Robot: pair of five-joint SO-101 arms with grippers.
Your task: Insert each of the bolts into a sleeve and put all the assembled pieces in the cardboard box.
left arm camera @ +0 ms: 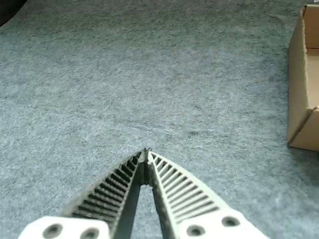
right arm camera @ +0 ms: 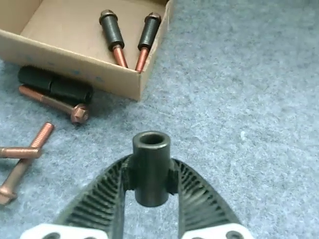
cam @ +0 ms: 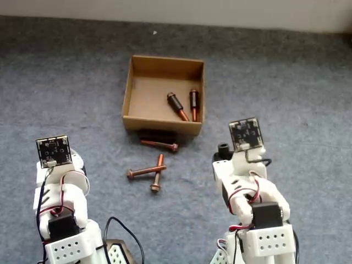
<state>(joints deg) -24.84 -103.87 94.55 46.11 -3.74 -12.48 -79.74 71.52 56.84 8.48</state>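
Observation:
My right gripper is shut on a black sleeve that stands upright with its bore facing up; from above the sleeve sits right of the bolts. Two assembled pieces lie in the cardboard box. Black sleeves lie against the box's front wall, with a copper bolt beside them. Two more bolts cross each other nearer the arms. My left gripper is shut and empty over bare carpet left of the box.
Grey carpet covers the whole work surface, with open room on both sides of the box. A dark cable loops by the left arm's base.

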